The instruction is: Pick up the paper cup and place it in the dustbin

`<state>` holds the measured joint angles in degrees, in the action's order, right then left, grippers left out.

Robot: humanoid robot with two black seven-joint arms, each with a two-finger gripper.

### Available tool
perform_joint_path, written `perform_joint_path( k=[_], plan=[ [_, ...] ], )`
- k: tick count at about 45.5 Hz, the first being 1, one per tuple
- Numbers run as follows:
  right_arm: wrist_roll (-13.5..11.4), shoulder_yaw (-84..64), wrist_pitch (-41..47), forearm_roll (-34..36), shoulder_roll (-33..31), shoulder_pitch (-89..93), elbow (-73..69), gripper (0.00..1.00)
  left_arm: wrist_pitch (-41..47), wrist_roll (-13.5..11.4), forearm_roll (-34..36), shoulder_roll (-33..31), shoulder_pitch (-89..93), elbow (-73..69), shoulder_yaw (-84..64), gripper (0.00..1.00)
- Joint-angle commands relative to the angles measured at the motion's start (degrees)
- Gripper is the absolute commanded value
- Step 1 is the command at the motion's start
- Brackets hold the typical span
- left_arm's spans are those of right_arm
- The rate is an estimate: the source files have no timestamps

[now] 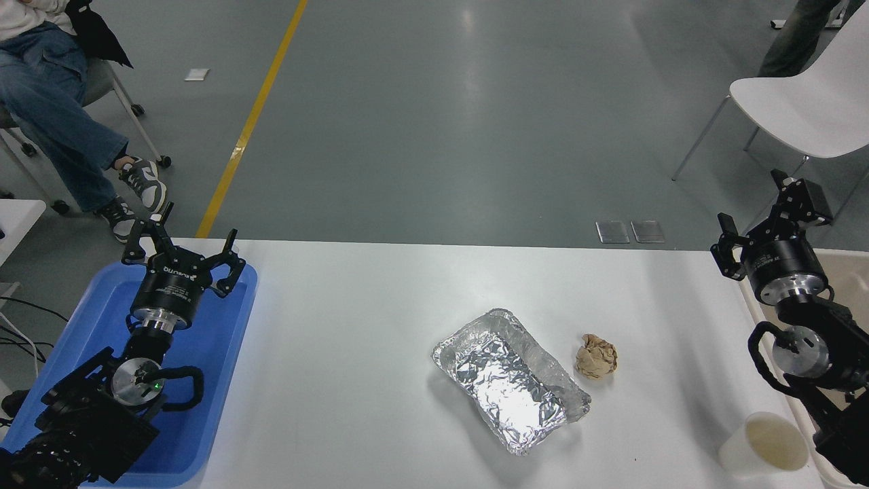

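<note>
The white paper cup [764, 445] stands upright near the table's front right corner, its cream inside showing. It is just left of the cream-beige dustbin [848, 272], which runs along the table's right edge and is largely hidden by my right arm. My right gripper [759, 212] is open and empty, raised over the dustbin's far end, well beyond the cup. My left gripper [187, 241] is open and empty, parked over the blue tray [224, 339] at the lower left.
A crinkled foil tray [509, 380] lies at the table's middle, with a crumpled brown paper ball [597, 356] just to its right. A seated person's legs show at the top left, and a white chair [801, 109] stands at the top right.
</note>
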<state>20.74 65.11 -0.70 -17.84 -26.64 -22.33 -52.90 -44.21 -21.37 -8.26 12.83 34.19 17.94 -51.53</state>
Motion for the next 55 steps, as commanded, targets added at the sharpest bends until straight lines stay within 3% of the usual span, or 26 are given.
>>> perform_joint_path(
  k=[1,55],
  plan=[
    [0.0,-0.1,0.0,0.0,0.4,0.0,0.1,1.0,0.0,0.1,0.0,0.0,0.0,0.0,0.0,1.0],
    [0.0,-0.2,0.1,0.0,1.2,-0.2,0.7,1.0,0.0,0.0,0.0,-0.1,0.0,0.0,-0.1,1.0]
  ],
)
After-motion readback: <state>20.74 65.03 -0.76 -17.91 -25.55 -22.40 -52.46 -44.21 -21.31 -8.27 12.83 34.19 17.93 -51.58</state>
